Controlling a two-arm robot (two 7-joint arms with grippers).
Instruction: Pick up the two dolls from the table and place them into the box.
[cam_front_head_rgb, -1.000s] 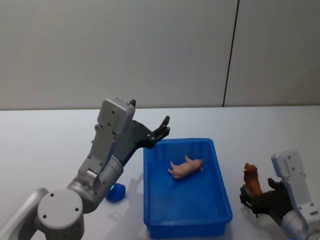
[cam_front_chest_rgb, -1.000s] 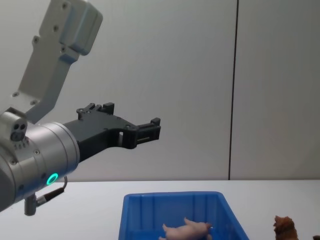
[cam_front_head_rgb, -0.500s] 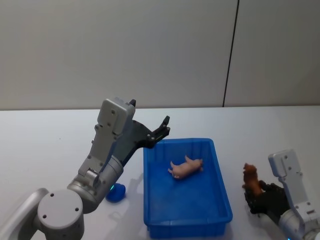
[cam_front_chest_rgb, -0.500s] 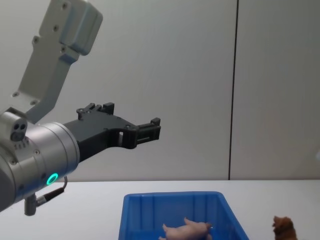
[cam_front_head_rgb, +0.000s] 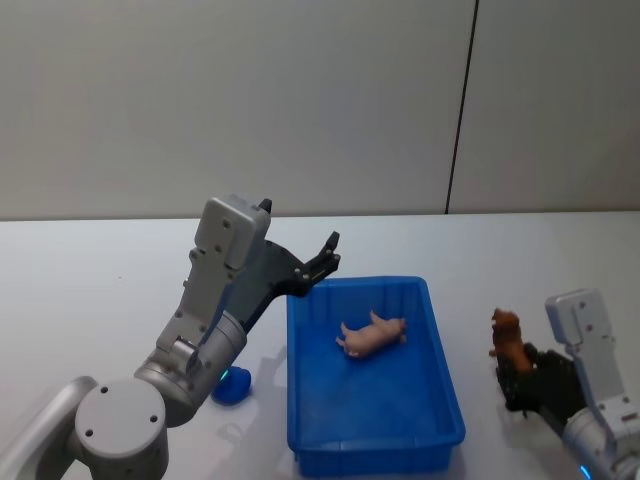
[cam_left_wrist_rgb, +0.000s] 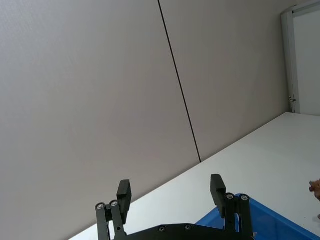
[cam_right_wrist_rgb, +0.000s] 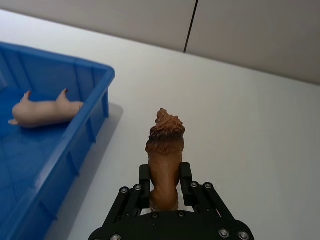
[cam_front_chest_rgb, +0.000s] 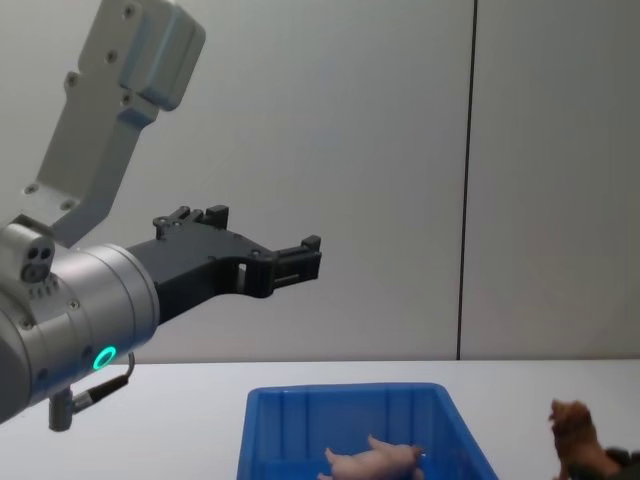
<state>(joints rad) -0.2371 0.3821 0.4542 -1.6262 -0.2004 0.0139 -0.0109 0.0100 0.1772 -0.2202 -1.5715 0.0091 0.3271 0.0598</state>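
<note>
jaws on the right pinch the brown doll (cam_right_wrist_rgb: 165, 150) beside the box (cam_right_wrist_rgb: 95, 107) rim; left jaws spread.

White table (cam_front_head_rgb: 90, 290) carries the box (cam_front_head_rgb: 370, 460) and small blue object (cam_front_head_rgb: 235, 388).

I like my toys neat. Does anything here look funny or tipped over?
Only a little: the pale pink pig-like doll lies on its side inside the bright blue plastic bin. The fuzzy brown doll stands upright in the right tool, beside the bin. The left tool hangs open, raised near the bin. Nothing looks spilled or broken.
</note>
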